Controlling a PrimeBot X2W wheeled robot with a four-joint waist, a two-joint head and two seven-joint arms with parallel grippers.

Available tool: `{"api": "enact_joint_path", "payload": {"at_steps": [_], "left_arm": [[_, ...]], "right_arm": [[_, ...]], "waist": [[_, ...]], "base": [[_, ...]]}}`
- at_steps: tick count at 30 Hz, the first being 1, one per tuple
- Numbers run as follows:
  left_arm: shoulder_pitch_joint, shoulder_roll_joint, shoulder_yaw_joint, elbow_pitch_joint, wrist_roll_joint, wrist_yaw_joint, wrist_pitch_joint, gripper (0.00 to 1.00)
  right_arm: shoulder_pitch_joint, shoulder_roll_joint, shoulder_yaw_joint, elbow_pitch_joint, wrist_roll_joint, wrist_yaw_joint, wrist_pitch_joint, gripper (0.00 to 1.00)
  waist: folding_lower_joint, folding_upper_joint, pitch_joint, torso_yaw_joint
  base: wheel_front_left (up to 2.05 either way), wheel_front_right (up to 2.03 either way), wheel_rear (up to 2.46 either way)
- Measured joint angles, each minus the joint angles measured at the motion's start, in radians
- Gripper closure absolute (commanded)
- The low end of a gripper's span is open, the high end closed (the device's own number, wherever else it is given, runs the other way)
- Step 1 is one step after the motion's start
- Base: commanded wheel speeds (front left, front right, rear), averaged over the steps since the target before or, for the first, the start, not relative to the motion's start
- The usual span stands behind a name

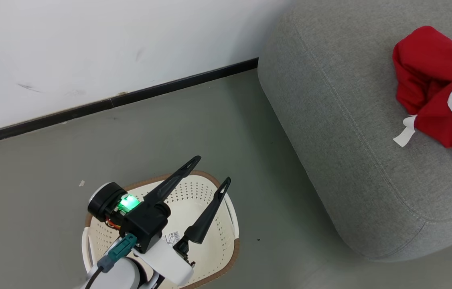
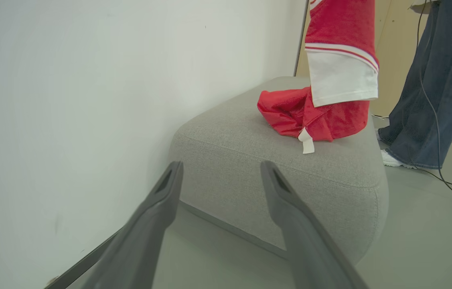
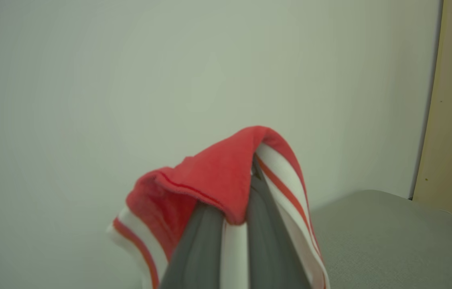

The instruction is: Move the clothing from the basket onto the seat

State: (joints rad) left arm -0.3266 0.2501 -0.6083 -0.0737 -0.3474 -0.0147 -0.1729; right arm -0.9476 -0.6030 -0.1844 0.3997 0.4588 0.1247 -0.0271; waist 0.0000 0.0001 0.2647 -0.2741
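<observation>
The left gripper [image 1: 213,169] is hovering over the basket [image 1: 237,245] on the floor, its fingers spread wide apart with nothing between them. The right gripper [image 3: 234,233] is clamping a striped garment [image 3: 217,180] – red and white – above the seat [image 1: 350,140], while more red clothing [image 1: 426,68] is lying bunched on the seat's top near one edge.
</observation>
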Motion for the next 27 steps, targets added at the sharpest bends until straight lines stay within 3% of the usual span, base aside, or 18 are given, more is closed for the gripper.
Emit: {"api": "enact_joint_path", "payload": {"at_steps": [14, 27], "left_arm": [[-0.037, 0.021, -0.001, -0.041, 0.021, -0.001, 0.05, 0.0], [-0.056, 0.039, 0.013, -0.079, 0.033, 0.001, 0.081, 0.0]], "right_arm": [[0.104, 0.066, 0.018, 0.142, -0.109, 0.0, -0.054, 1.0], [0.104, 0.133, 0.052, 0.253, -0.203, 0.0, -0.094, 1.0]], "waist": [[0.0, 0.0, 0.079, 0.011], [0.0, 0.0, 0.147, 0.032]], "base": [[0.0, 0.0, 0.0], [0.0, 0.0, 0.0]]}}
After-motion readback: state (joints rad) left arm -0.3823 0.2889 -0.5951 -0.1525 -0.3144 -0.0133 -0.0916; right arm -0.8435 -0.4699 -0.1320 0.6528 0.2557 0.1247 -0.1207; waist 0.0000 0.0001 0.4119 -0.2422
